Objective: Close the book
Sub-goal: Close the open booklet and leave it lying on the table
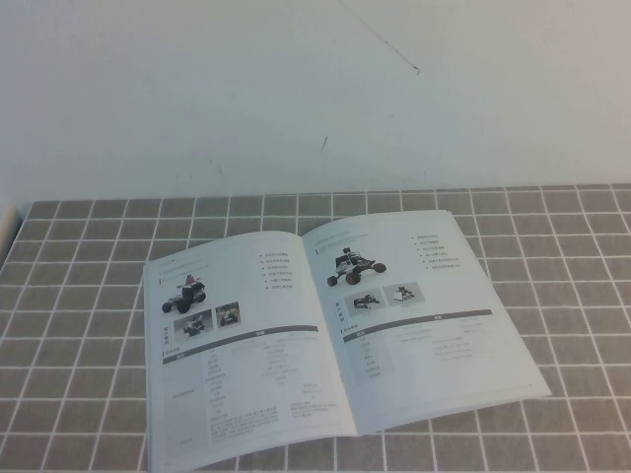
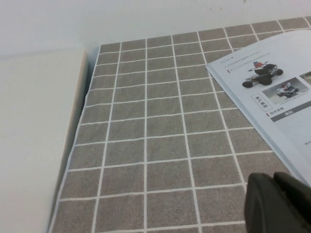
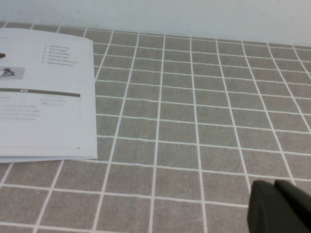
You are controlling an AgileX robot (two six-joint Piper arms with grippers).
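An open book lies flat on the grey tiled table, both pages up, with pictures of small vehicles and printed text. Neither arm appears in the high view. In the left wrist view the book's left page lies ahead of my left gripper, whose black fingers are pressed together over bare tiles, just short of the page's edge. In the right wrist view the book's right page lies well away from my right gripper, which is shut with nothing in it, above the tiles.
A white block borders the table's left edge. A white wall rises behind the table. Grey tiles stretch out to the book's right.
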